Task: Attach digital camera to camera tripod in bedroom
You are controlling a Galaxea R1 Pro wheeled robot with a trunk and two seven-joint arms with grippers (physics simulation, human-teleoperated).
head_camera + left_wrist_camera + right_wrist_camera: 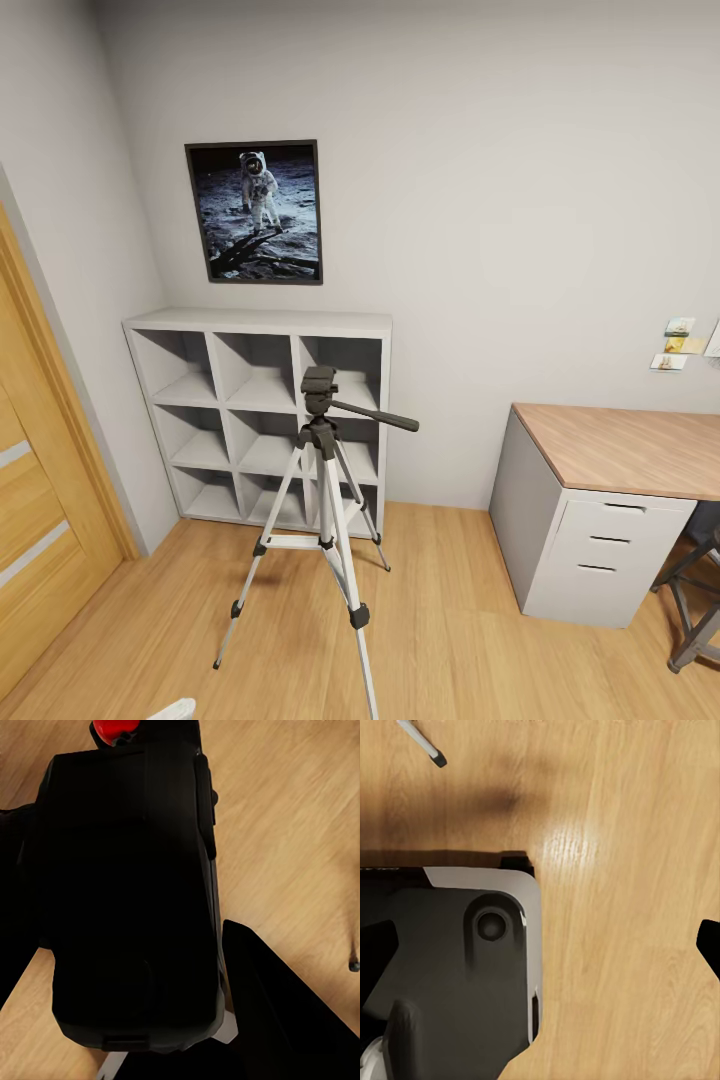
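Looking over the bedroom from the head view, we are seeing the pale walls and light wood plank floor taking up most of the scene, with the wooden door at nine o'clock. A desk with drawers is sitting at four o'clock, and the white cube shelf is standing against the far wall under the astronaut picture. The camera tripod is standing upright in front of the shelf, legs spread, its pan handle pointing toward three o'clock and its head bare.

The left wrist view is giving us what the head view is not: the digital camera, black and close to the lens, its red button at twelve o'clock, sitting between dark fingers of the left gripper, which seems to be pinching it.

In the right wrist view we are seeing the robot's grey base over the floor and a tripod foot at eleven o'clock; of the right gripper's spread we cannot tell.
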